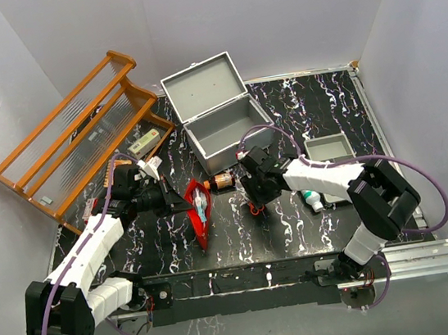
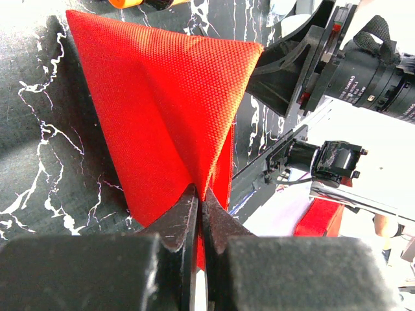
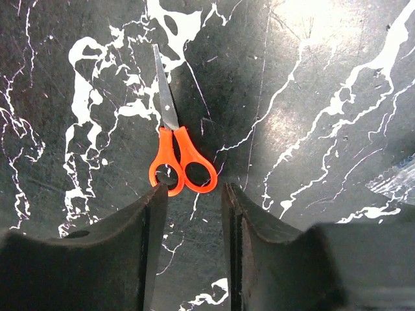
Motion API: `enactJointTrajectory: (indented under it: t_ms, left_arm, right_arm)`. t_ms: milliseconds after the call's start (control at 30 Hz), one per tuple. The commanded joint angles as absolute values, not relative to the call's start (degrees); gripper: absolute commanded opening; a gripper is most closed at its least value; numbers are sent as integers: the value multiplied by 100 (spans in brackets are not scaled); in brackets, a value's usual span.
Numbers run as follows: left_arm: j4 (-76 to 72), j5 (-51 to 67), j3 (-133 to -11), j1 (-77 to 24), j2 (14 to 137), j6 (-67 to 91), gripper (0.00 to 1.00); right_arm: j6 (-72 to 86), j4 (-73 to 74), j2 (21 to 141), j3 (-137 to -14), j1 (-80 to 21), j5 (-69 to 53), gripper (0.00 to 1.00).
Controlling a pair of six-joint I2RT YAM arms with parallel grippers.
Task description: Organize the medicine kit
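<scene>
The medicine kit, a grey metal box, stands open at the back centre with its lid tipped back. My left gripper is shut on an edge of the red fabric pouch, which stands opened on the black table. My right gripper hovers open over small orange-handled scissors lying flat on the table. Its left fingertip sits at one handle loop, and the loops are between the fingers, not yet gripped. In the top view the right gripper is just right of the pouch.
A wooden rack leans at the back left, with a small labelled box beside it. A brown bottle lies in front of the kit. A shallow grey tray and a white-green tube sit to the right.
</scene>
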State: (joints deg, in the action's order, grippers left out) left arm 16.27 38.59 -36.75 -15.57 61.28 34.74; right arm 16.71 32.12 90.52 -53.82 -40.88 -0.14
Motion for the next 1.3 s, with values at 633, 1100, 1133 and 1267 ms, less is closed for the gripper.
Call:
enactJointTrajectory:
  t_ms: [633, 1100, 1133, 1267]
  left_arm:
    - [1441, 4106, -3710, -1578, 6110, 3481, 0]
    - [1469, 4102, -3683, -1579, 6075, 3464, 0]
    - [1513, 4090, -3698, -1581, 6077, 3415, 0]
    - [1733, 4055, -3751, -1574, 6089, 3240, 0]
  right_arm:
    - [1549, 2930, 9512, -5544, -4321, 231, 17]
    - [1691, 2876, 9476, -5411, -4449, 508, 0]
    - [1722, 2885, 9423, -5420, -4462, 511, 0]
    - [1848, 2854, 9116, -5456, -4476, 345, 0]
